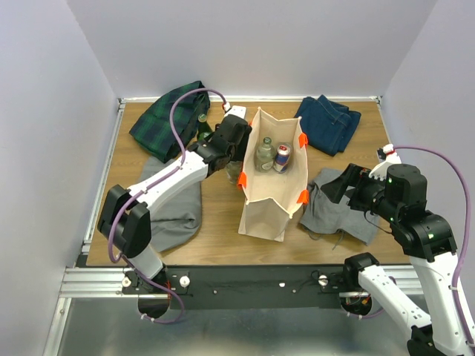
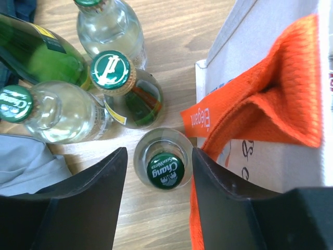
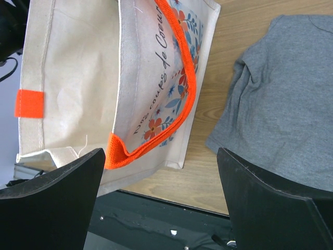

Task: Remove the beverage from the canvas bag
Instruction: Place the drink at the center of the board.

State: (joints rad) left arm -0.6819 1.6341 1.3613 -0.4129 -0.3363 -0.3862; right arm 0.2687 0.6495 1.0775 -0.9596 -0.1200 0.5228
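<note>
Currently, the canvas bag (image 1: 269, 211) stands upright and open at mid-table, somewhat toward the near edge, with a clear bottle (image 1: 265, 153) and a can (image 1: 282, 157) inside.

Left gripper (image 2: 158, 152): released, fingers straddling a green-capped bottle (image 2: 164, 169). This bottle stands on the tabletop just beside the bag's left wall, next to other bottles (image 2: 62, 112).

Right gripper (image 3: 161, 153): released, nothing between its fingers, above the grey cloth (image 3: 281, 94) toward the near right corner.
</note>
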